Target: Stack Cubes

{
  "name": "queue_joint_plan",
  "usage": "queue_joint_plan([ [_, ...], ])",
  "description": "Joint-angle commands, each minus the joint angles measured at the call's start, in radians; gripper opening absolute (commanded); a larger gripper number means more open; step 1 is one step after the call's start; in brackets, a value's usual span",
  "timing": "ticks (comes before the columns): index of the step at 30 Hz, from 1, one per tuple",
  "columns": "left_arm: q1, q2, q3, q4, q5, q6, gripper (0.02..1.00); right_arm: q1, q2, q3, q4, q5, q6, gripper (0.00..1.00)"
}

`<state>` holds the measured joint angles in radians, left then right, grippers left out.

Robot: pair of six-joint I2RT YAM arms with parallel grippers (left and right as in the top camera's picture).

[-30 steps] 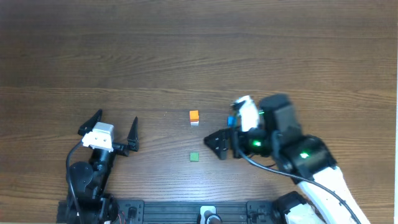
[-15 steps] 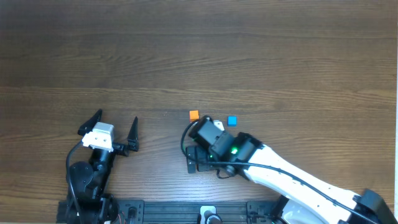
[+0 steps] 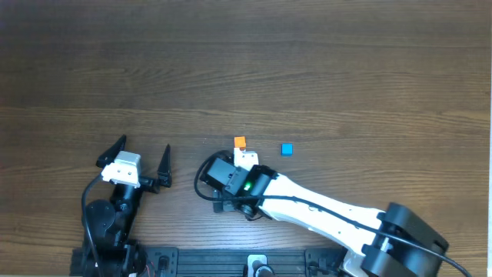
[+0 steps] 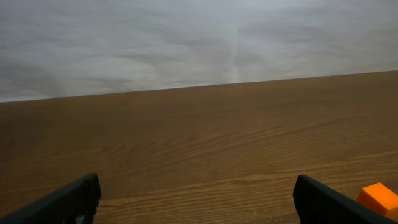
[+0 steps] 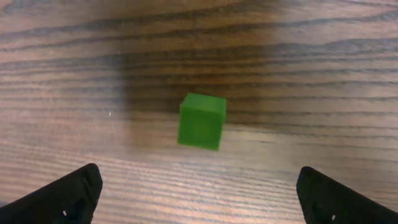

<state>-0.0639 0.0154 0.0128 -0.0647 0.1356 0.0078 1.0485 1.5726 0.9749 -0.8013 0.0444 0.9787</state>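
White right arm [image 3: 323, 211], black joints and cables, green light, black pointed left claw [image 3: 144, 146], white housing.

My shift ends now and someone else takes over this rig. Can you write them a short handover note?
Left pincer: open, empty, near its own base.
Right pincer: open, empty, poised at the green cube, not touching it.
Orange cube and blue cube lie apart on the table.
Done: nothing stacked.
Left: grasp the green one, then stack all three.
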Motion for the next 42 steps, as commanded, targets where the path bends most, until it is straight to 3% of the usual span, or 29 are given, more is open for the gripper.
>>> queue_joint_plan([
  [1,0.006,-0.009,-0.007,0.001,0.013,0.014,0.998,0.007,0.072,0.047,-0.003,0.043,0.071,0.991],
  [11,0.006,-0.009,-0.007,0.001,0.013,0.014,0.998,0.007,0.115,0.047,-0.015,0.043,0.135,0.976],
  [28,0.006,-0.009,-0.007,0.001,0.013,0.014,0.996,0.018,0.152,0.045,0.025,0.061,0.06,0.98],
  [42,0.006,-0.009,-0.007,0.001,0.013,0.014,0.998,0.027,0.167,0.045,0.028,0.066,0.034,0.755],
])
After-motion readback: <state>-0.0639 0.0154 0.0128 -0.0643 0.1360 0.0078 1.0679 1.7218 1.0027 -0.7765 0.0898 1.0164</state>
